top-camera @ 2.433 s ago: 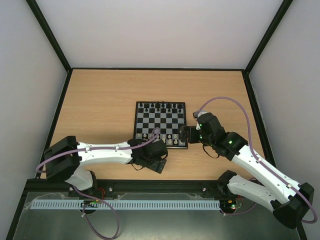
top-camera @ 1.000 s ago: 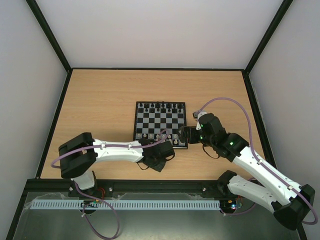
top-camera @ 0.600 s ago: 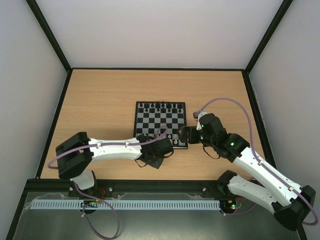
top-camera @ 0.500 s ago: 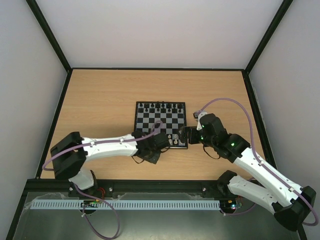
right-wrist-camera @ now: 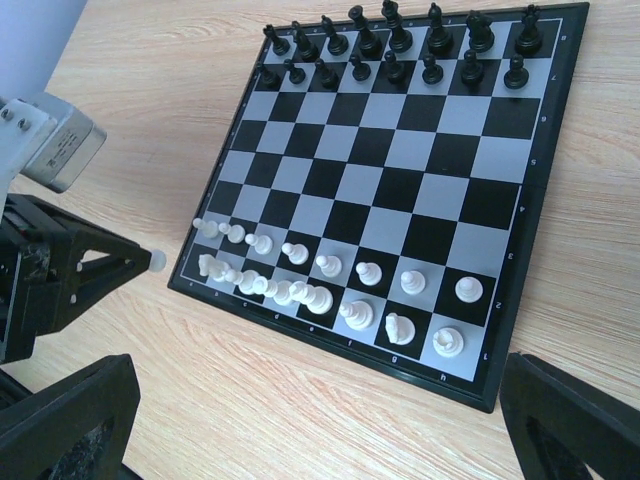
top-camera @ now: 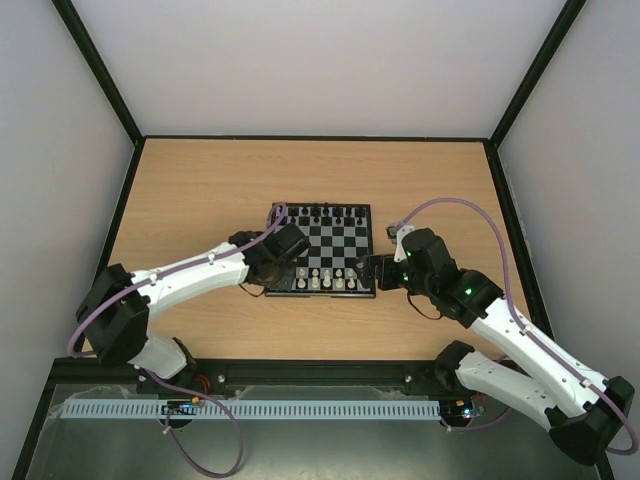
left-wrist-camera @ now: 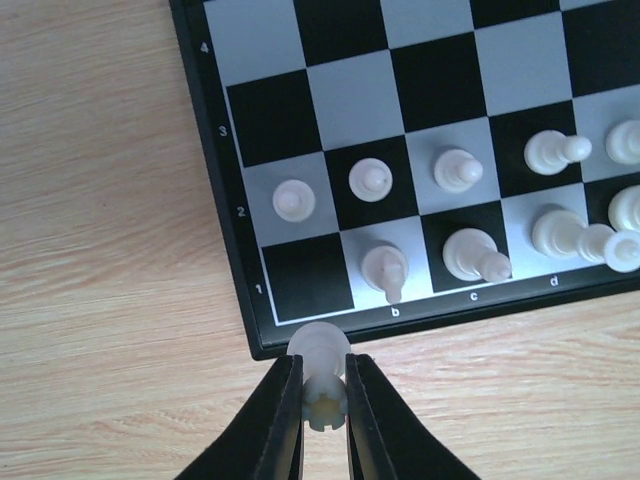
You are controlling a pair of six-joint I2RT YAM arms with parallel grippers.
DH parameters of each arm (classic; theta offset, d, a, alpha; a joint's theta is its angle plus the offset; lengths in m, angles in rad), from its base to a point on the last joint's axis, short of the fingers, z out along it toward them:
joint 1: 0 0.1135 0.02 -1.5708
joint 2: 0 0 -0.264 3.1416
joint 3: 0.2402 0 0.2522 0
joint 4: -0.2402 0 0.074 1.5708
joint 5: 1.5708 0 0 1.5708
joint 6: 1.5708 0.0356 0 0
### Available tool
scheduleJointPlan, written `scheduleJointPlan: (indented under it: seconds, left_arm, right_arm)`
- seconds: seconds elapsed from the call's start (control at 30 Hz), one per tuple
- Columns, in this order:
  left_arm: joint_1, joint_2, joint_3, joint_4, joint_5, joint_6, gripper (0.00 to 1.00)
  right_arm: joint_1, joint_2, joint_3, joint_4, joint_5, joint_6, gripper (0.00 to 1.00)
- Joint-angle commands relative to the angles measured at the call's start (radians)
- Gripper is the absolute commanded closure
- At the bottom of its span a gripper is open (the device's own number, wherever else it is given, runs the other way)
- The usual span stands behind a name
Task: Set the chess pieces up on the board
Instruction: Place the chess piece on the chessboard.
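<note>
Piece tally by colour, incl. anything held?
Small black chess pieces: 16
Small cream-white chess pieces on the black-and-grey chessboard: 15
Held cream-white piece, pinched in the left gripper: 1
Total: 32

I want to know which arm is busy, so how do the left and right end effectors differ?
The left end effector is shut on a white chess piece; the right end effector stands wide open and empty. The left is at the board's near left corner; the right is by its right edge. Only the left is low, close to the board.
</note>
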Motion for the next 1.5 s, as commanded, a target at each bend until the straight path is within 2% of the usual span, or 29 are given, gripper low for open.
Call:
scheduleJointPlan:
  seconds: [0.0, 0.47, 1.47]
  left_arm:
    - [0.027, 0.011, 0.027, -0.022, -0.019, 0.027, 0.86]
    - [0.052, 0.068, -0.012, 0.065, 0.023, 0.045, 0.86]
    - [0.074, 0.121, -0.072, 0.134, 0.056, 0.062, 0.84]
  right_arm:
    - [-0.002, -0.015, -0.013, 0.016, -0.022, -0.013, 0.01]
    - [-0.003, -0.008, -0.018, 0.022, -0.036, -0.015, 0.01]
    - [-0.002, 0.014, -0.019, 0.027, -0.052, -0.017, 0.01]
